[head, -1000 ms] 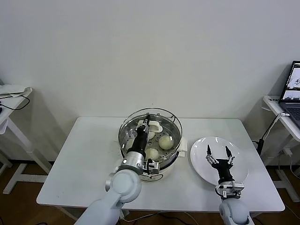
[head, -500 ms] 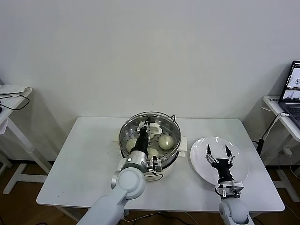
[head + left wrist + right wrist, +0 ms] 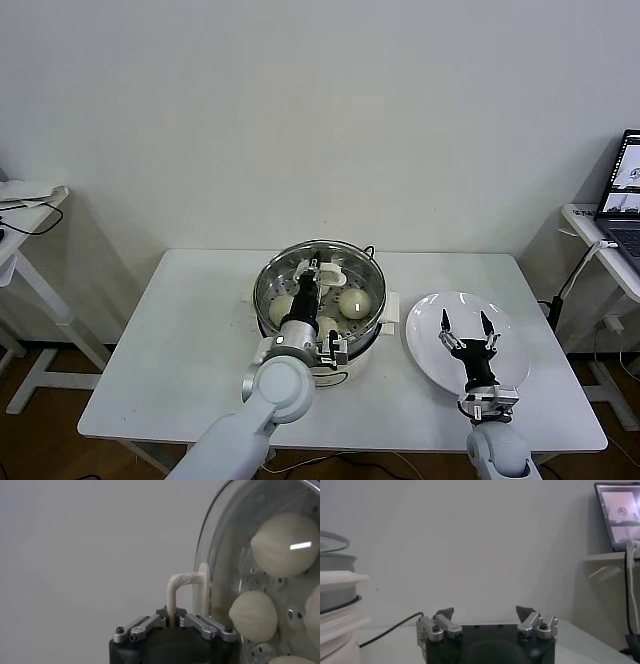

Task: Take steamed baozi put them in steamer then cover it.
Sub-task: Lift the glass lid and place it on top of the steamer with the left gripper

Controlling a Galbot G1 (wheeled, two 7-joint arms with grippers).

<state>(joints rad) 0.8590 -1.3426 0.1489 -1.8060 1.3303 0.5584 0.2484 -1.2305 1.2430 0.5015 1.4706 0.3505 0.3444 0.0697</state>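
Covering step: left gripper (image 3: 312, 272) clamps the cover (image 3: 320, 282) handle, lid still tilted over the steamer (image 3: 352, 340) (baozi (image 3: 352, 301) inside). Next, release. Right gripper (image 3: 466, 332) idles, released, over the plate (image 3: 425, 360).

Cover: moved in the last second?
Yes. The cover, held by the left gripper, was tilted above the steamer and is now lower, but still tilted. The right gripper waits over the plate.
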